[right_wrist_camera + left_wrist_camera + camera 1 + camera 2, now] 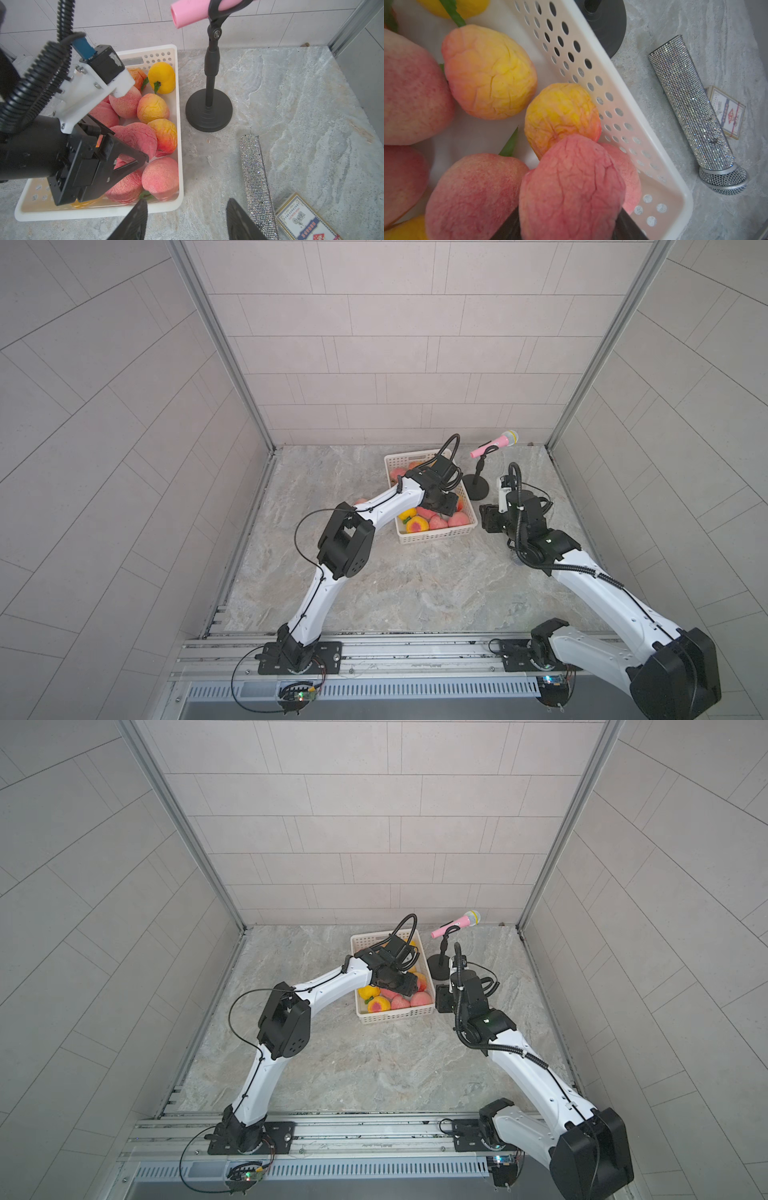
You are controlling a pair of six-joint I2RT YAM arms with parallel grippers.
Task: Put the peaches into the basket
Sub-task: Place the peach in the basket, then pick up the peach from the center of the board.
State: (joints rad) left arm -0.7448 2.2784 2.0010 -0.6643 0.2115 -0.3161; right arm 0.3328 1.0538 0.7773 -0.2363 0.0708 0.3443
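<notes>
The white perforated basket stands at the back middle of the stone table, holding several pink, orange-blushed and yellow peaches. My left gripper hangs over the basket's right half, shut on a wrinkled pink peach just above the pile. One more pink peach peeks out on the table left of the basket, beside my left forearm. My right gripper is open and empty over bare table, close to the basket's right front corner.
A pink microphone sits on a black stand with a round base just right of the basket. A glittery silver microphone and a box of cards lie on the table beside my right gripper.
</notes>
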